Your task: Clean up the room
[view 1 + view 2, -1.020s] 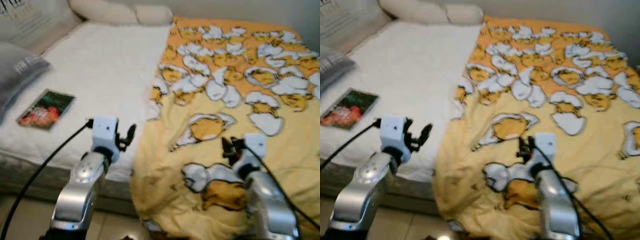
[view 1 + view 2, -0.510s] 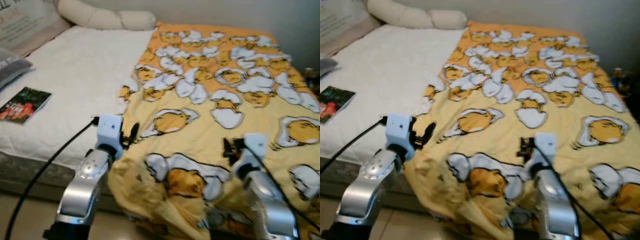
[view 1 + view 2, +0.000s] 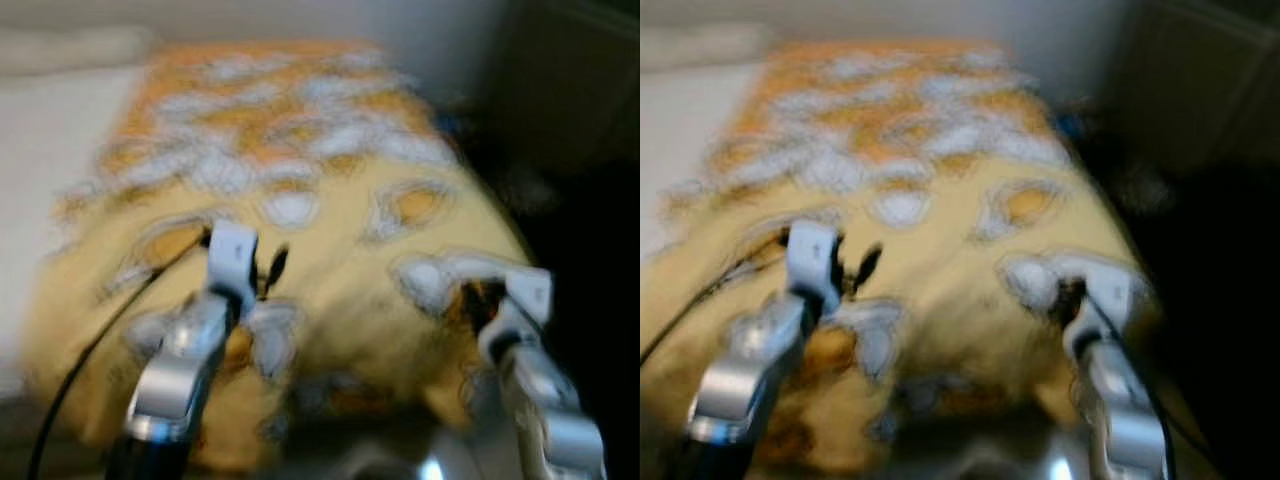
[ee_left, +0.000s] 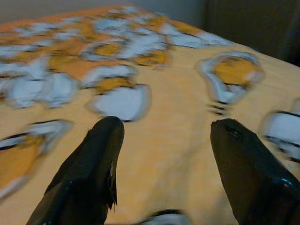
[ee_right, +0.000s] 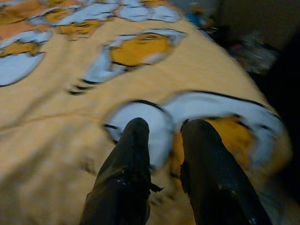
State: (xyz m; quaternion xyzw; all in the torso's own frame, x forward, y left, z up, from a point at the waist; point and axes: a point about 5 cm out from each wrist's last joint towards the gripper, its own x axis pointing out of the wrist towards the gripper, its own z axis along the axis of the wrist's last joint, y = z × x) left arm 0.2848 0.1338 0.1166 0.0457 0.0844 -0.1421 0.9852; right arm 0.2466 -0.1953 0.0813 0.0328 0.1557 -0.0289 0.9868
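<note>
1. My left gripper [image 4: 161,136] has its two black fingers spread wide with nothing between them, poised above the yellow-and-orange quilt printed with white egg-like cartoon shapes [image 4: 178,154]. I judge it well clear of the cloth, not touching.

2. My right gripper [image 5: 161,129] has its fingers drawn close, with only a thin gap. They hover well above the quilt near a white-and-orange print; no cloth is caught between the tips.

3. In the head views, both silver arms reach over the near end of the bed. The left gripper [image 3: 262,270] is over the middle of the quilt; the right gripper [image 3: 478,300] is by the quilt's right-hand corner, where the cloth falls away into shadow.

4. The quilt covers the bed in front of me, bunched at the near edge. A strip of bare white mattress [image 3: 50,130] shows on the left.

5. Risks as I see them:
   - The head views are badly smeared, so my aim is poor; closing now could miss the cloth.
   - If the right fingers come to hold only a thin fold, a pull could slip it free.
   - The dark area [image 3: 570,180] to the right is unreadable; swinging the right arm there could strike something unseen.
   - The black cable [image 3: 90,350] along the left arm could snag on bunched cloth.
</note>
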